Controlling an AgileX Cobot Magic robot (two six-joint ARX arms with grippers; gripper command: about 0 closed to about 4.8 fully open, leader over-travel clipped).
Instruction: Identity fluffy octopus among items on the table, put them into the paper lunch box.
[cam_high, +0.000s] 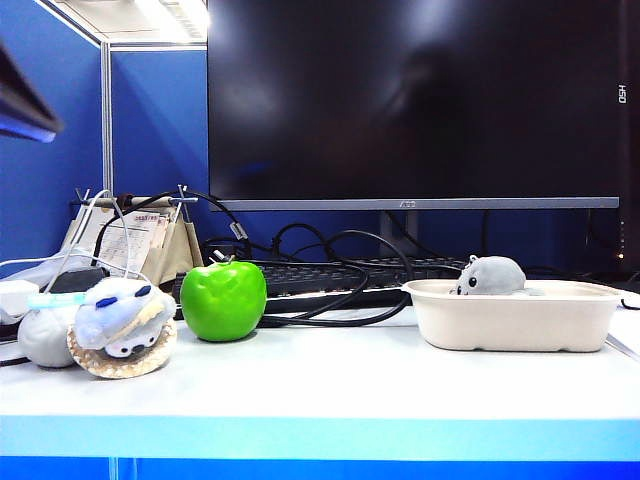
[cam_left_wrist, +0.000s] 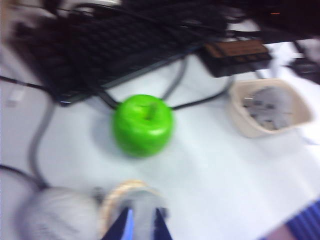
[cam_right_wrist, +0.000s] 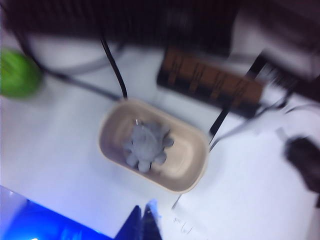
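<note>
Grey fluffy octopus (cam_high: 490, 274); off-white paper lunch box (cam_high: 515, 322); green apple (cam_high: 223, 299)

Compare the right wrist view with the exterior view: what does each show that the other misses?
Only the right wrist view shows the right gripper, shut and empty above the table's front edge, and the fluffy octopus from above, tentacles spread. Only the exterior view shows the monitor, the plush bird and the grey ball at the left; of the grippers, only the left one's tip appears there. Both show the octopus lying inside the paper lunch box, plus the green apple.
</note>
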